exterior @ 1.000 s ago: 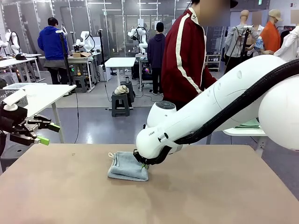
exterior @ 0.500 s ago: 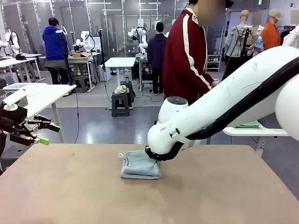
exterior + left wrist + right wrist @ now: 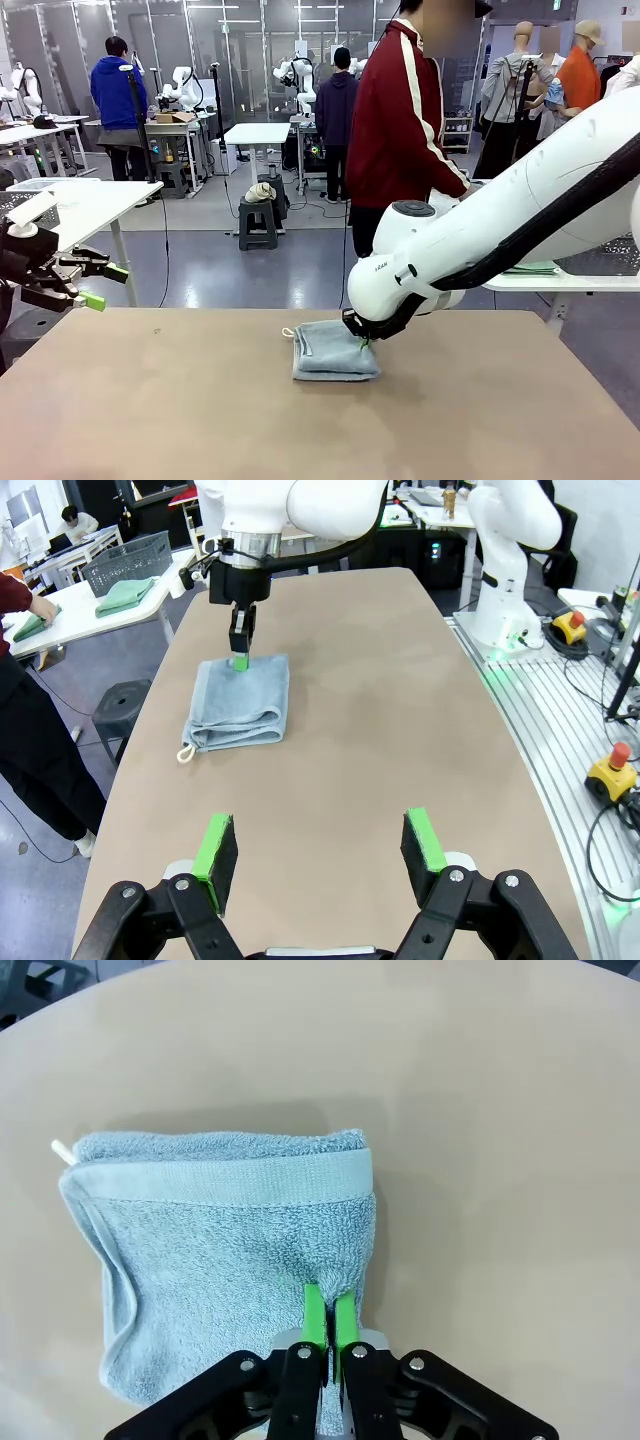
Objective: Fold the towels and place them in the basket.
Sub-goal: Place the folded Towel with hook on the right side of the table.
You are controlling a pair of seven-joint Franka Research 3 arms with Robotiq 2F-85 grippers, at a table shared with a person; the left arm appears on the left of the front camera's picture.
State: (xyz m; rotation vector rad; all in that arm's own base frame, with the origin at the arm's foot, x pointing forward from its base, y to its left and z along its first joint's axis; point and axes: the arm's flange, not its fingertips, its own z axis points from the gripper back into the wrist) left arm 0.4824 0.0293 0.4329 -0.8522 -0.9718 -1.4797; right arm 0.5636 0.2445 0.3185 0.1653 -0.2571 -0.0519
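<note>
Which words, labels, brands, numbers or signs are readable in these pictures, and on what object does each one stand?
Small dark print on the right arm: too small to read.
Green sign near the ceiling: too blurred to read.
No text on the pale blue towel or the table.

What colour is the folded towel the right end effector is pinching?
Pale blue towel; clearest in the right wrist view.

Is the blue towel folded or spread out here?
Folded: the blue towel lies on the table as a small layered rectangle, its edge pinched in the shut right tool.
</note>
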